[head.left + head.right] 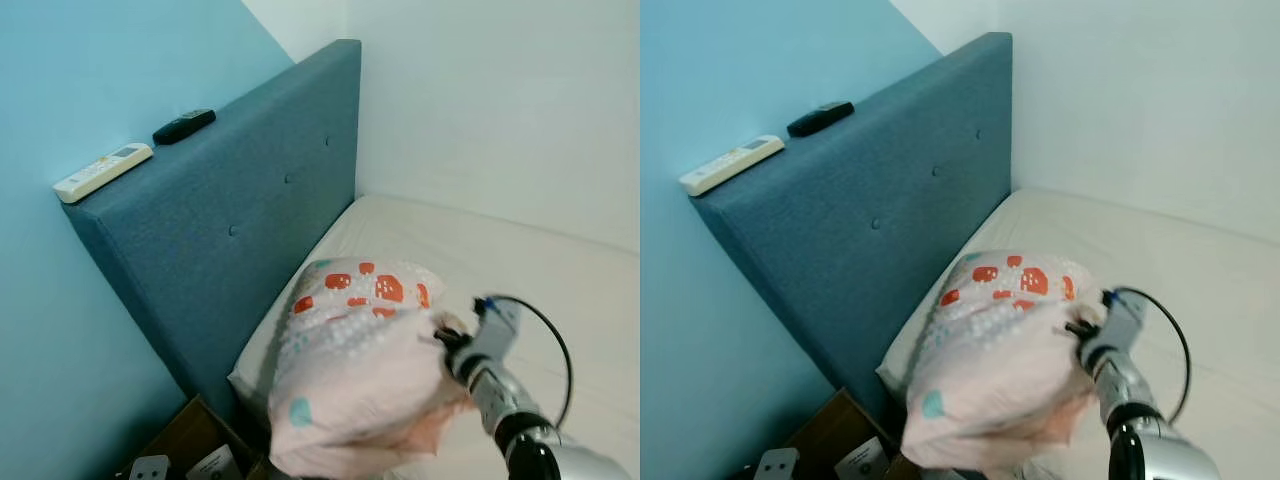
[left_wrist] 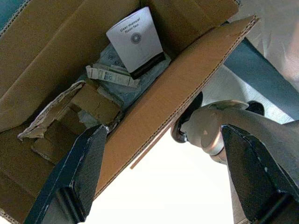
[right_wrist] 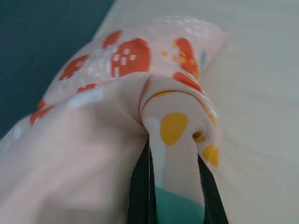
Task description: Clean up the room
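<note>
Right arm [image 1: 505, 400]: silver metal, ribbed cylindrical segments, black collar near forearm. Thin black cable [image 1: 548, 340] loops from wrist block back to arm; small blue spot at cable's wrist end. Wrist block grey-silver, boxy. Right gripper [image 3: 175, 186]: two long thin black fingers [image 3: 140, 186], flat, matte. Left gripper [image 2: 163, 177]: two broad dark fingers [image 2: 77, 177], blue-black sheen, tapered, chamfered edges. Rounded silver-grey joint housing with black ring [image 2: 208, 133] seen between them.

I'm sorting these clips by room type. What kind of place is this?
Most likely a bedroom: a bare mattress against a blue padded headboard, and the right gripper holding a patterned pillow over it.
</note>
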You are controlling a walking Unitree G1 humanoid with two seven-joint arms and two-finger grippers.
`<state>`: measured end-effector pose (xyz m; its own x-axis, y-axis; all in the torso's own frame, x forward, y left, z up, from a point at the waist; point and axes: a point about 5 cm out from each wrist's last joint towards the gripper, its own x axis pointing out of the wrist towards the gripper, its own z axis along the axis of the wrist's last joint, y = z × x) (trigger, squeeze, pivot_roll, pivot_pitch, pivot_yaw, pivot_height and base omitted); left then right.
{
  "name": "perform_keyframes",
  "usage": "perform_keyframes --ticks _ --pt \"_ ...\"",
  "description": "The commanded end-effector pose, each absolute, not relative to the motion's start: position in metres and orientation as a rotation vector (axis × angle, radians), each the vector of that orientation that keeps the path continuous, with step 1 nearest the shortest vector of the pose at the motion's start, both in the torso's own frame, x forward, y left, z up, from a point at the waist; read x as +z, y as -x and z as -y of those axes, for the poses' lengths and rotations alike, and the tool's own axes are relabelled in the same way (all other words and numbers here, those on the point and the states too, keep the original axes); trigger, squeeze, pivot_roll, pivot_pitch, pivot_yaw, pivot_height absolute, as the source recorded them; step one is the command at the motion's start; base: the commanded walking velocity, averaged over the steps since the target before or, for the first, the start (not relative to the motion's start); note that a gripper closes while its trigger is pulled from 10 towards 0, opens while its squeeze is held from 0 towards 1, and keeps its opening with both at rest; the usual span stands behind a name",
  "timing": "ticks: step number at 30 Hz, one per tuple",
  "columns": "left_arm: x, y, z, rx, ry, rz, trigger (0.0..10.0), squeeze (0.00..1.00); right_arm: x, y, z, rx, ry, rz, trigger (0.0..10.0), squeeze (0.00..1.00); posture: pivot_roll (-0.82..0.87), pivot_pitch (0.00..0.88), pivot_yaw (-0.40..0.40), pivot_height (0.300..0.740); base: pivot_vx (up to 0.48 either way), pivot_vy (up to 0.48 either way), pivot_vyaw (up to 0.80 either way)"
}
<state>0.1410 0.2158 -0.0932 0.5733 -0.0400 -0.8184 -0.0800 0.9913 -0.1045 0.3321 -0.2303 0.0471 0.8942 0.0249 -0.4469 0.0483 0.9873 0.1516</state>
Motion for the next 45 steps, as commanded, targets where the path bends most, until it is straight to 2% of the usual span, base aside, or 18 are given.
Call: perform_keyframes --ticks 1,3,7,18,23,27,29,30,31,33,34,35,36,38,39,40,41,45 --pt "-0.096 -0.135 -0.214 0.02 0.132 -0.988 10.0 0.0 0.047 -0.335 0.22 0.082 -0.102 -0.505 10.0 0.0 0.01 0.084 0.021 0.74 0.0 0.0 0.0" --pt "-0.097 -0.134 -0.212 0.013 0.131 -0.988 10.0 0.0 0.035 -0.327 0.198 0.308 -0.088 -0.725 10.0 0.0 0.01 0.096 0.01 0.74 0.0 0.0 0.0" --pt "-0.098 -0.129 -0.212 0.016 0.133 -0.996 10.0 0.0 0.025 -0.317 0.182 0.435 -0.169 -0.831 10.0 0.0 0.02 0.113 -0.008 0.74 0.0 0.0 0.0" --pt "-0.103 -0.112 -0.211 0.03 0.147 -1.022 10.0 0.0 0.004 -0.289 0.158 0.638 -0.258 -1.011 10.0 0.0 0.02 0.14 -0.026 0.74 0.0 0.0 0.0" --pt "-0.105 -0.107 -0.21 0.033 0.151 -1.03 10.0 0.0 0.0 -0.286 0.16 0.671 -0.133 -1.048 10.0 0.0 0.02 0.155 -0.032 0.74 0.0 0.0 0.0" --pt "-0.105 -0.105 -0.208 0.03 0.152 -1.032 10.0 0.0 0.033 -0.325 0.169 0.54 0.036 -0.769 10.0 0.0 0.02 0.157 -0.036 0.74 0.0 0.0 0.0" --pt "-0.105 -0.105 -0.208 0.03 0.152 -1.032 10.0 0.0 0.033 -0.325 0.169 0.54 0.036 -0.769 10.0 0.0 0.02 0.157 -0.036 0.74 0.0 0.0 0.0" --pt "-0.105 -0.106 -0.207 0.029 0.152 -1.032 10.0 0.0 0.055 -0.344 0.175 0.464 0.035 -0.643 10.0 0.0 0.02 0.158 -0.038 0.74 0.0 0.0 0.0" --pt "-0.105 -0.106 -0.207 0.029 0.152 -1.032 10.0 0.0 0.055 -0.344 0.175 0.464 0.035 -0.643 10.0 0.0 0.02 0.158 -0.038 0.74 0.0 0.0 0.0" --pt "-0.105 -0.108 -0.206 0.024 0.154 -1.028 10.0 0.0 0.138 -0.39 0.202 0.205 0.102 -0.292 10.0 0.0 0.02 0.153 -0.037 0.74 0.0 0.0 0.0" --pt "-0.105 -0.108 -0.206 0.024 0.154 -1.028 10.0 0.0 0.138 -0.39 0.202 0.205 0.102 -0.292 10.0 0.0 0.02 0.153 -0.037 0.74 0.0 0.0 0.0" --pt "-0.105 -0.108 -0.205 0.019 0.152 -1.027 10.0 0.0 0.184 -0.404 0.216 0.089 0.14 -0.139 10.0 0.0 0.02 0.149 -0.044 0.74 0.0 0.0 0.0" --pt "-0.105 -0.108 -0.205 0.019 0.152 -1.027 10.0 0.0 0.184 -0.404 0.216 0.089 0.14 -0.139 10.0 0.0 0.02 0.149 -0.044 0.74 0.0 0.0 0.0" --pt "-0.104 -0.112 -0.204 0.015 0.152 -1.019 10.0 0.0 0.249 -0.414 0.234 -0.051 0.179 0.045 10.0 0.0 0.02 0.143 -0.047 0.74 0.0 0.0 0.0" --pt "-0.104 -0.112 -0.204 0.015 0.152 -1.019 10.0 0.0 0.249 -0.414 0.234 -0.051 0.179 0.045 10.0 0.0 0.02 0.143 -0.047 0.74 0.0 0.0 0.0" --pt "-0.103 -0.115 -0.203 0.016 0.155 -1.01 10.0 0.0 0.304 -0.414 0.248 -0.162 0.239 0.192 10.0 0.0 0.02 0.131 -0.059 0.74 0.0 0.0 0.0" --pt "-0.103 -0.116 -0.202 0.017 0.156 -1.008 10.0 0.0 0.32 -0.412 0.252 -0.197 0.256 0.236 10.0 0.0 0.02 0.131 -0.059 0.74 0.0 0.0 0.0" --pt "-0.103 -0.117 -0.201 0.018 0.158 -1.006 10.0 0.0 0.343 -0.409 0.256 -0.232 0.279 0.3 10.0 0.0 0.02 0.122 -0.064 0.74 0.0 0.0 0.0"
